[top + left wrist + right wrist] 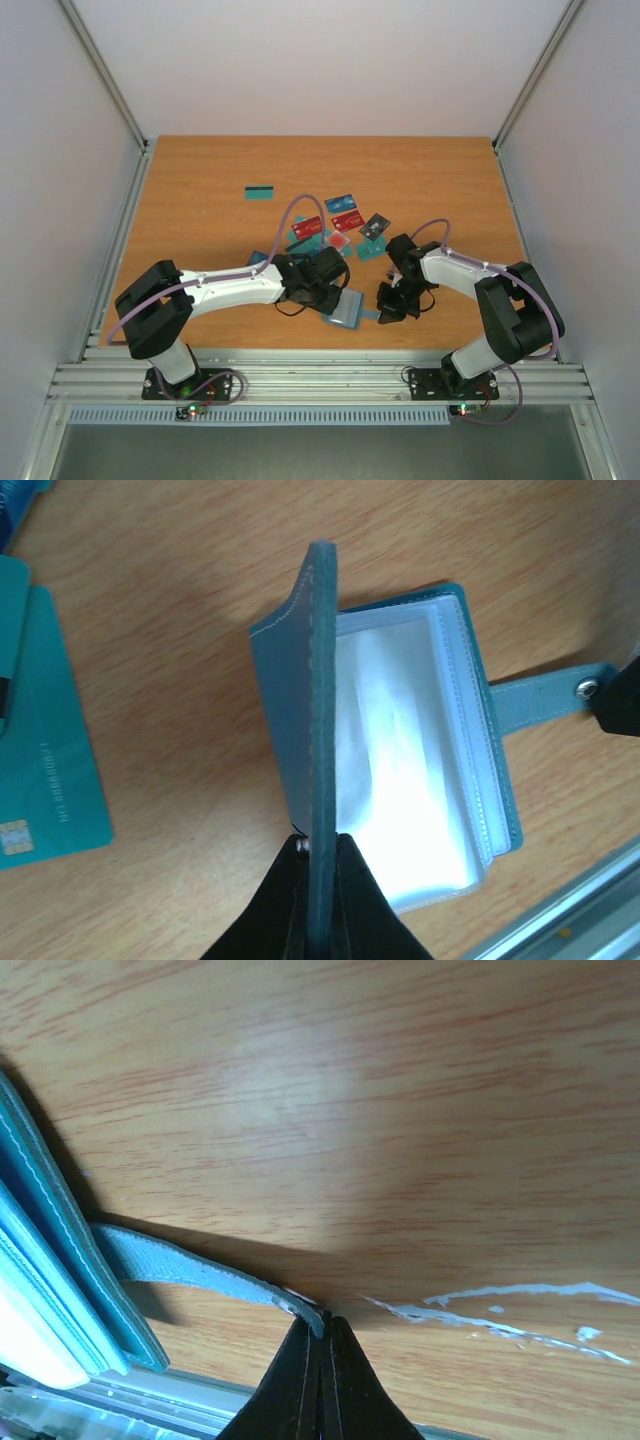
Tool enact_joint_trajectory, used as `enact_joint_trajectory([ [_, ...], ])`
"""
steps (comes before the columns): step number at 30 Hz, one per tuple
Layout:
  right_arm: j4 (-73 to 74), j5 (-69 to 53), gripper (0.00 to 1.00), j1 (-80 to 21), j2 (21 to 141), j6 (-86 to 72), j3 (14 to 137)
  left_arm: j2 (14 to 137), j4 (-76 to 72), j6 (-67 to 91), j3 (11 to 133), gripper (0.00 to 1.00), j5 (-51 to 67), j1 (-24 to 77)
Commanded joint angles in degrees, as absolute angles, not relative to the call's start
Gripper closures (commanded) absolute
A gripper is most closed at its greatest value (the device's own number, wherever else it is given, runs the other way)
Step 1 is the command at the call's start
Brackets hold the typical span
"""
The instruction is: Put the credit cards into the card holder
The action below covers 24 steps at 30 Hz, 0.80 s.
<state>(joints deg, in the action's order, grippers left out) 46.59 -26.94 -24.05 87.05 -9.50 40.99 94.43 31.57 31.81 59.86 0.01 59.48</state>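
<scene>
holding the card holder (pixel 345 312) open, low centre of the top view, close to the near edge of the table (pixel 200 200): the step in hand, by judgement, is spreading the wallet before any card goes in. left gripper (pixel 318 845): fingers pressed together on the front cover (pixel 300 700), which stands nearly upright off the clear sleeves (pixel 410 780). right gripper (pixel 322 1322): pinching the tip of the closing strap (pixel 190 1270), drawn out toward frame right in the top view. credit cards (pixel 335 228): loose cluster mid-frame in the top view, one teal card (pixel 260 192) apart toward the upper left; none seen in the sleeves. next move, likely: one gripper lets go to fetch a card while the other holds the wallet agape; thin cards lying flat on wood call for an edge pick or a slide. left wrist view best shows the sleeves, the snap stud (pixel 588 687) and a teal chip card (pixel 50 780) at frame left; right wrist view alone shows the strap pinch close up; top view alone shows the full card spread.
</scene>
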Motion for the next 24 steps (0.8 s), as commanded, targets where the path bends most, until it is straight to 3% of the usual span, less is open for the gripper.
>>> enact_joint_trajectory([
  [1,49.02,-24.08,0.99,-23.1,86.76,-9.38,42.27,92.85,26.44,34.8,58.6,1.0,6.57,58.88],
  [24,50.59,-20.7,0.99,-18.48,85.87,-9.17,40.66,93.59,14.34,45.98,48.12,1.0,17.19,52.41],
])
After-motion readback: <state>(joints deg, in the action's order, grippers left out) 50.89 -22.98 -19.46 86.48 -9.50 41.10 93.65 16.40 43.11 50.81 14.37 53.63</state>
